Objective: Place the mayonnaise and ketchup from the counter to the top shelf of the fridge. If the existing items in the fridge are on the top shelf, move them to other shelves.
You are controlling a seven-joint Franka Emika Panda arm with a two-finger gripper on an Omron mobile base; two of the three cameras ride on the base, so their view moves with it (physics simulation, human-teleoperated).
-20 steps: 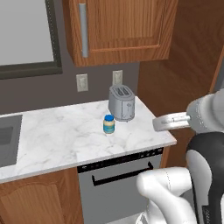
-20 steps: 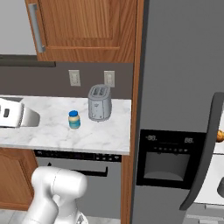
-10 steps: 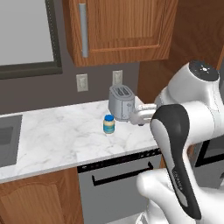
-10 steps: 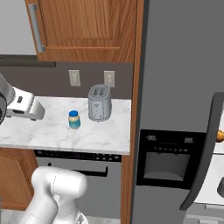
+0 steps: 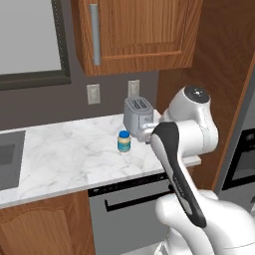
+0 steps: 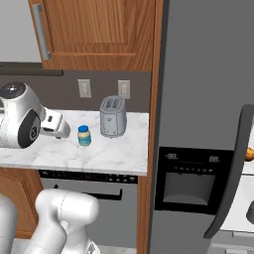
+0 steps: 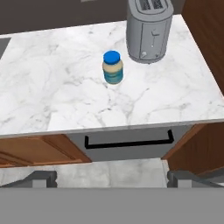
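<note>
The mayonnaise (image 7: pixel 113 67), a small jar with creamy contents and a blue lid, stands on the white marble counter (image 7: pixel 52 92) just left of a toaster. My gripper (image 7: pixel 112 179) is open and empty, out over the counter's front edge and looking down at the jar from a distance. In the right base view the hand (image 6: pixel 55 125) hangs left of the mayonnaise (image 6: pixel 84 135). The grey fridge (image 6: pixel 208 89) stands to the right with its door swung open. An orange fruit (image 6: pixel 249 154) peeks out inside at the frame's edge. The ketchup is out of view, and I cannot tell which shelf is the top shelf.
A grey toaster (image 5: pixel 138 112) stands at the counter's back, close to the jar. Wooden wall cabinets (image 5: pixel 139 30) hang above. A dishwasher front with a dark handle (image 7: pixel 127 142) sits under the counter. The fridge's dark door handle (image 6: pixel 233 173) juts out low on the right. A sink edge (image 5: pixel 9 159) lies far left.
The arm has reached forward towards the counter, bringing the hand closer to the mayonnaise jar. The gripper stayed open. The jar has not moved.
</note>
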